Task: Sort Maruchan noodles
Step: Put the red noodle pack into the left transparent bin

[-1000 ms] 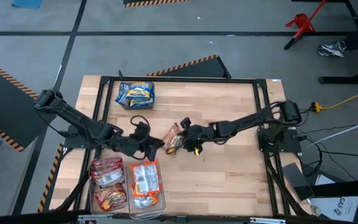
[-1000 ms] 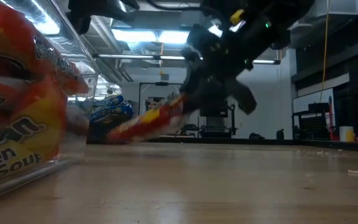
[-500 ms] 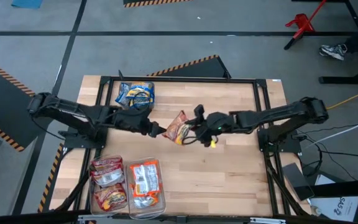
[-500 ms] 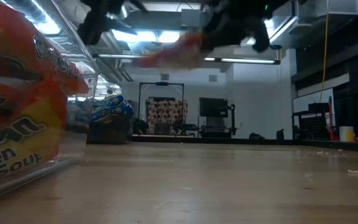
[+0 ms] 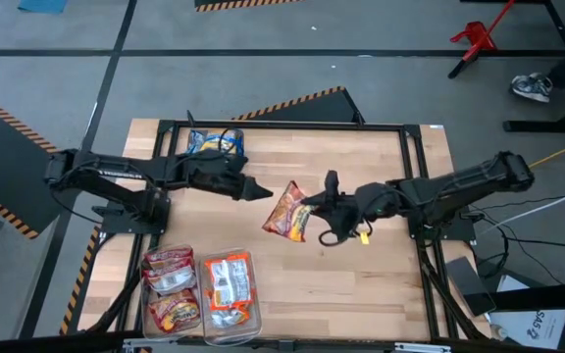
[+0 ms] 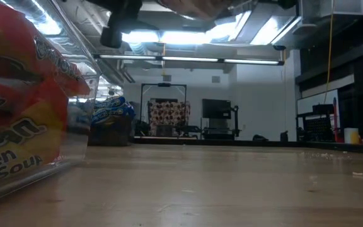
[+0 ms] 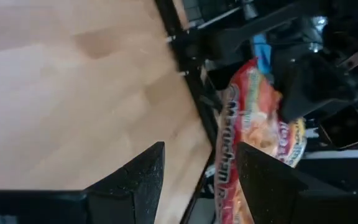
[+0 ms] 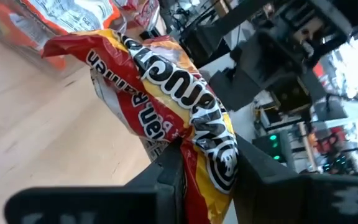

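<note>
My right gripper (image 5: 314, 208) is shut on a red-and-yellow Maruchan noodle packet (image 5: 286, 211) above the middle of the table. My left gripper (image 5: 261, 190) hovers open just left of that packet, touching nothing; in its wrist view the packet (image 7: 253, 124) shows beyond its open fingers (image 7: 138, 180). Blue-and-yellow packets (image 5: 214, 144) lie in a pile at the far left. Red and orange packets (image 5: 170, 270) fill two clear bins (image 5: 200, 294) at the near left. My right gripper pinches the packet's one end (image 8: 207, 146) between its two fingers (image 8: 169, 168). The fingers come nearly level from the table's right. The packet sticks out toward the left beyond the fingers, crinkled and lifted clear of the table.
A black frame rail (image 5: 282, 126) runs around the tabletop. The near bin's wall (image 6: 74, 126) fills the left of the low view, with the blue pile (image 6: 112, 110) behind it. Bare wood (image 5: 361, 284) lies at the near right.
My right gripper has risen from the tabletop with the red-and-yellow packet, which now hangs clear of the wood. My left gripper has swung from beside the bins toward the table's far edge and rolled about its own line.
</note>
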`<state>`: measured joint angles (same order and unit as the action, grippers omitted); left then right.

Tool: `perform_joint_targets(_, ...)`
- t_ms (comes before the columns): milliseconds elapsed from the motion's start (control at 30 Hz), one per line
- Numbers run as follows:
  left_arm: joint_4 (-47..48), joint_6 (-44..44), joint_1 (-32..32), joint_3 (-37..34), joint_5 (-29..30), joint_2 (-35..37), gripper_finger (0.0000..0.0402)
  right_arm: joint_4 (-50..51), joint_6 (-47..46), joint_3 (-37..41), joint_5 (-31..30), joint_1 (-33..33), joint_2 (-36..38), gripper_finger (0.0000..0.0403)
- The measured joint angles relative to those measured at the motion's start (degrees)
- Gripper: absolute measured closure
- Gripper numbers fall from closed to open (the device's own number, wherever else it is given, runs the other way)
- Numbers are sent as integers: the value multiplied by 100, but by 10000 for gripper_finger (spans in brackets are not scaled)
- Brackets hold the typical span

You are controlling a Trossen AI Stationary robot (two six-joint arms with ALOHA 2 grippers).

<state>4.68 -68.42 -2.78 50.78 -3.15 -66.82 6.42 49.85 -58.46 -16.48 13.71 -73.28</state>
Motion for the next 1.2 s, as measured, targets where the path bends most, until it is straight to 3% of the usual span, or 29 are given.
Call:
perform_joint_targets(433,-1562,-150,-60,-4,-675,-483,211,-377,416,0,-358,315,-2,330)
perform_joint_targets(1200,-2524,-195,225,-4,-1133,-700,211,-1019,918,2,-408,315,-7,330)
